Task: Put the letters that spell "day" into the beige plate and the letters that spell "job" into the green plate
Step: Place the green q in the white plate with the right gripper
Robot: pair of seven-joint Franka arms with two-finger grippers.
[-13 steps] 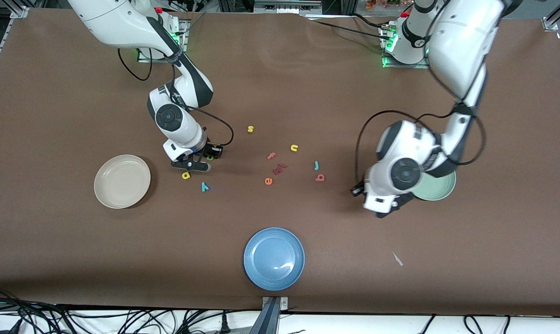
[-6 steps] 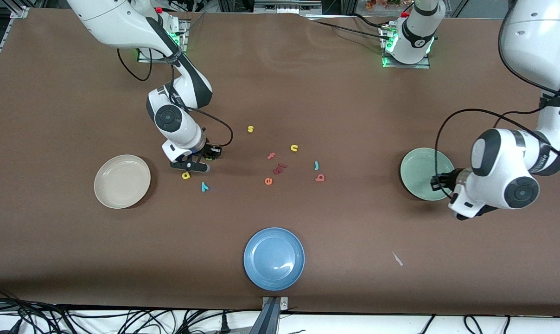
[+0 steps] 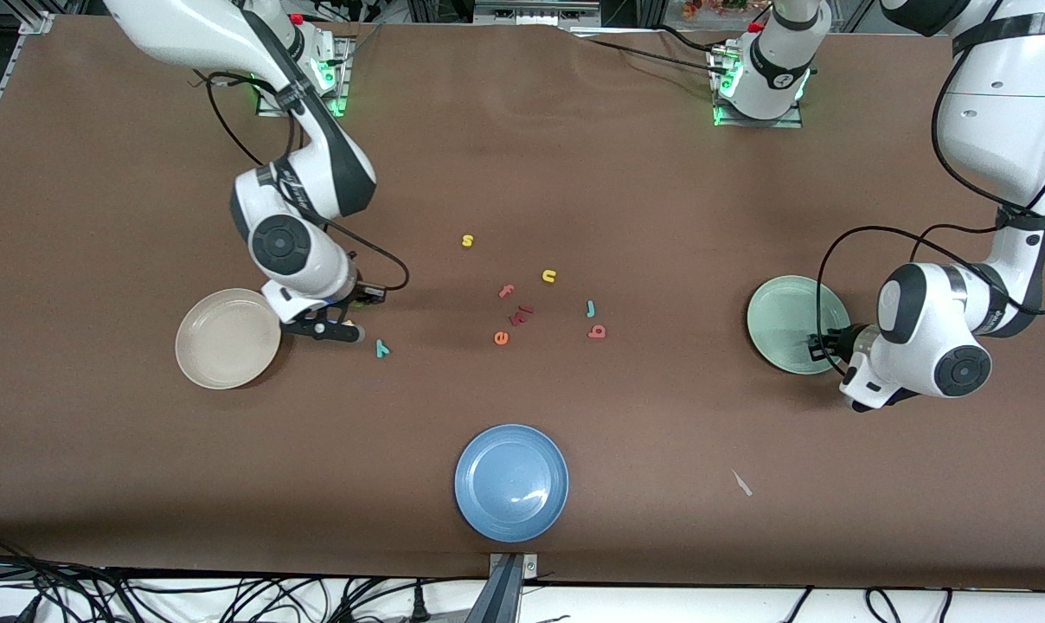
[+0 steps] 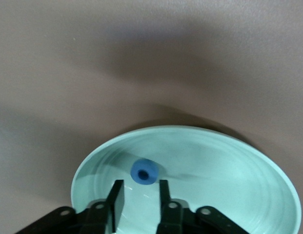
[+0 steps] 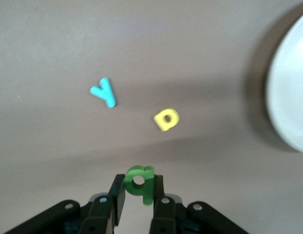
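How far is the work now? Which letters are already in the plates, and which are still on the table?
Done: the blue "o" lies in the green plate, under the open left gripper.
In hand: the right gripper holds the green "q" beside the beige plate, which holds no letter yet.
Left on the table: yellow "a", teal "y", teal "j", red "b", yellow "s", yellow "u", red "f", red "m", orange "e".

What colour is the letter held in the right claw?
Green; the "q" shows best in the right wrist view, pinched in the right claw.
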